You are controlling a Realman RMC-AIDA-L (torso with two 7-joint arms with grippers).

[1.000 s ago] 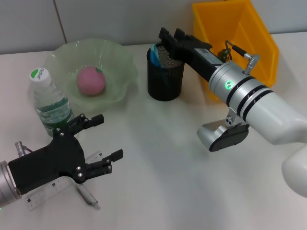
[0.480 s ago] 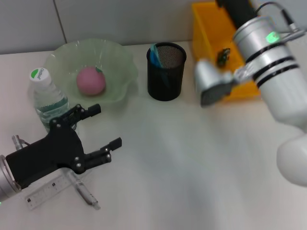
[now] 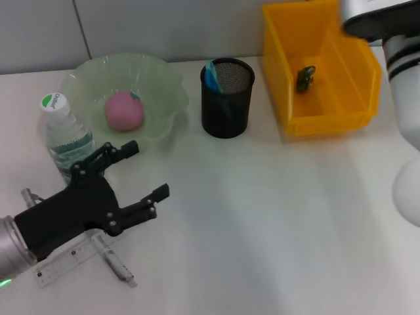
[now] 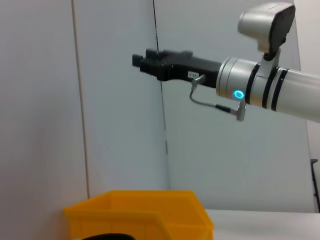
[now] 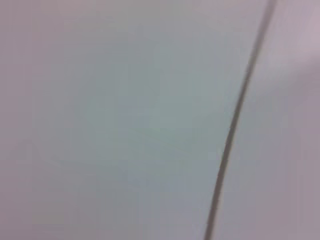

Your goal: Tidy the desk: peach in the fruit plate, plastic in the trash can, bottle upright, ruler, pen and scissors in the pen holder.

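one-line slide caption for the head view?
Left gripper open above ruler and pen; peach in fruit plate.

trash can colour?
Bright yellow trash can; head view shows it best.

Looks like a robot lab/test cell w/ staged office props: plain white worktop (image 3: pixel 275 223), bare grey panel wall (image 3: pixel 131 26) at 12 o'clock, yellow bin (image 3: pixel 321 72) at 1, mesh pen cup (image 3: pixel 226 98) near centre.
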